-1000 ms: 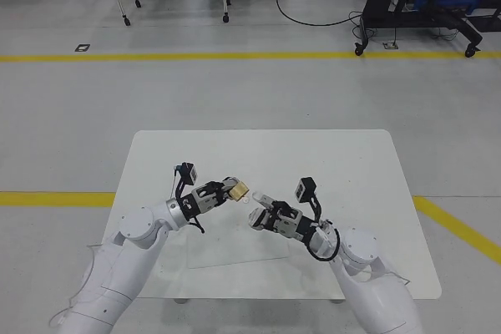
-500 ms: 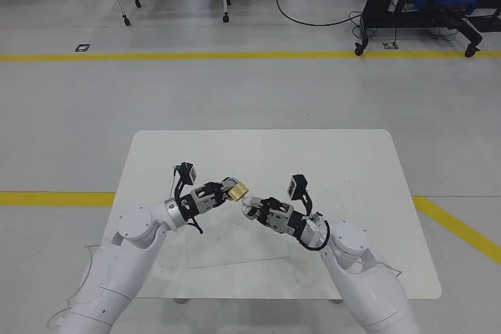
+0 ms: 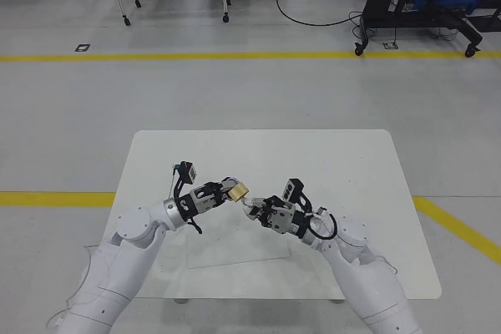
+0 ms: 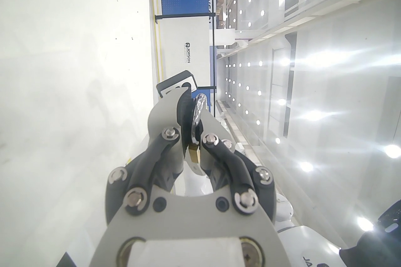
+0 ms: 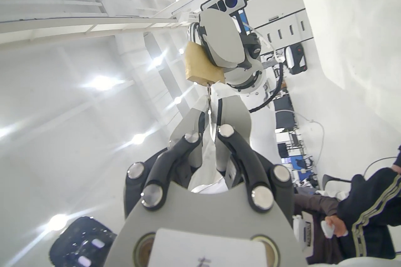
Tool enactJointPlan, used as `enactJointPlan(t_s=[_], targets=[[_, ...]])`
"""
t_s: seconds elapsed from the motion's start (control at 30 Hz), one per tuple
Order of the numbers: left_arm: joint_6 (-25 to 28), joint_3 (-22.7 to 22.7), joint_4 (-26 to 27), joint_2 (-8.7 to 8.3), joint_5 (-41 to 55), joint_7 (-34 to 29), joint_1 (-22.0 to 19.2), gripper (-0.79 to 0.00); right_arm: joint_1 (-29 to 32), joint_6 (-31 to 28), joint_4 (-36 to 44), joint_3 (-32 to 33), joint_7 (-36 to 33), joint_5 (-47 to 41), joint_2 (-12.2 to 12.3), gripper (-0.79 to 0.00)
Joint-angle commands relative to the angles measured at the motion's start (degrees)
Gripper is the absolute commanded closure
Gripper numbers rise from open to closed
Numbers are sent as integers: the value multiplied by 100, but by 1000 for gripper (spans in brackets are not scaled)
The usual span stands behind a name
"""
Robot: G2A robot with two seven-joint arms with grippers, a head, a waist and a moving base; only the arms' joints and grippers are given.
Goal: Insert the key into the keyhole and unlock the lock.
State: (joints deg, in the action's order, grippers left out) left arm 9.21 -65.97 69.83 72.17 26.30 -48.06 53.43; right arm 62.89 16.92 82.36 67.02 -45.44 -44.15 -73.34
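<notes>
brass padlock [image 3: 239, 191]: small, square body, silver shackle [image 4: 198, 111]; centre of top view, held tilted above the white rounded table [image 3: 351, 159].
left gripper [image 3: 230, 190]: clenched on the silver shackle; the brass body sticks out toward the other arm.
silver key [image 5: 208, 93]: thin, tip touching the brass padlock's bottom face; cannot tell how far it sits in the keyhole.
right gripper [image 3: 253, 207]: pinched tight on the silver key, just lower right of the brass padlock in top view.
around: grey floor with yellow lines [image 3: 234, 57] across the upper frame; black wheeled cart [image 3: 417, 21] in the upper right corner, well apart from the white rounded table.
</notes>
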Motion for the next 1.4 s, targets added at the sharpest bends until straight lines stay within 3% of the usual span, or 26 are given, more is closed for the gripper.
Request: enactJointPlan(t_s=[0.0,0.43,0.97,1.37], targets=[[12,-2,4,-1,-12,-1,1,0,-66,89,-149,4,-98,-205,-7,0],[177,-7,95,-12,-207,36,44,0,-166,356,-428,20,-70,-404,4,0],[1404,-83,567,-91,-993,-27,374,0,-133,749,-646,102,-771,-869,60,0],[2004,-39,926,-119,-1956,608,591,0,-246,1257,-959,116,-1317,-1077,124,0]])
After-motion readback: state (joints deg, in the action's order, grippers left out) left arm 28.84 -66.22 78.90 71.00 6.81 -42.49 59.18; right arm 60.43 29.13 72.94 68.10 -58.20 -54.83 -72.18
